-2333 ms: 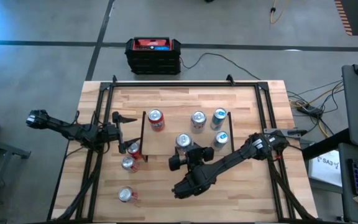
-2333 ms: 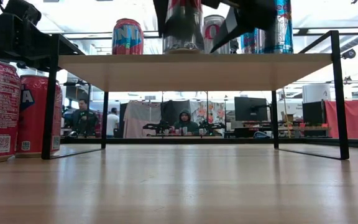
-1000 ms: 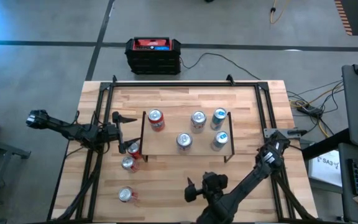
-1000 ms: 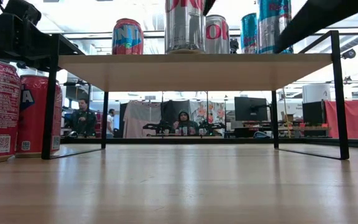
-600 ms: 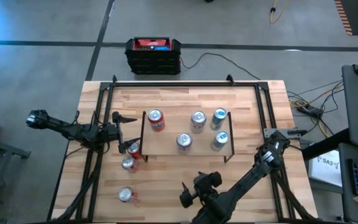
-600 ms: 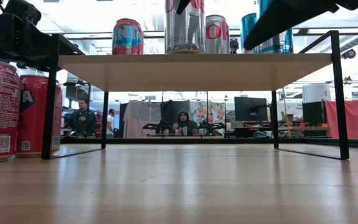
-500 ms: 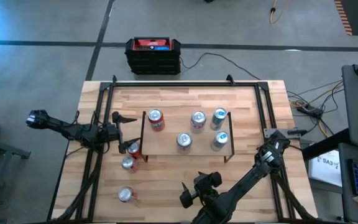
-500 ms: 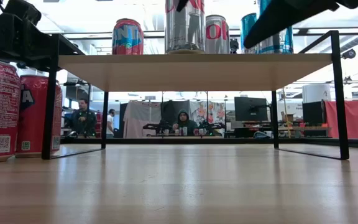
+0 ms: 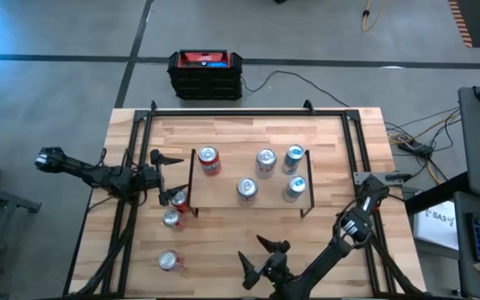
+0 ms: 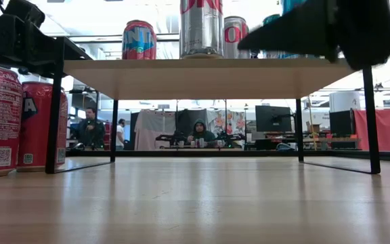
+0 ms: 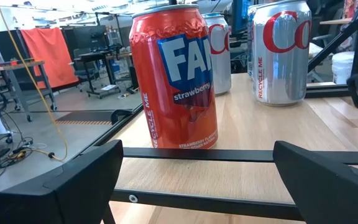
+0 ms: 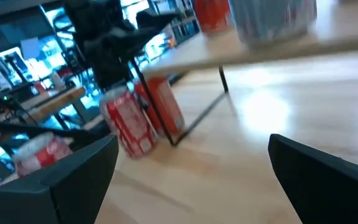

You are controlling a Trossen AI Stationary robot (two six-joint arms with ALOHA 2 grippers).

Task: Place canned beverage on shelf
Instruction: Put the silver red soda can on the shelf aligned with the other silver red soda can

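My right hand [image 9: 258, 255], fingers spread and empty, has pulled back from the shelf [image 9: 223, 193] to the worktop's [image 9: 332, 150] near edge, leaving a silver can [image 9: 247, 189] standing there among four others. Three red cans [image 9: 172, 218] still wait beside it; my left hand [image 9: 158, 165] idles open.

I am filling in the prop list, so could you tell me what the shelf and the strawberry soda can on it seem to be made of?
The shelf: a light wood board, seemingly matte with visible grain, on thin black legs that look like painted metal. The strawberry soda can: apparently thin metal, probably aluminium, with a glossy red printed skin; highlights on its side and the rolled rim at its top suggest this.
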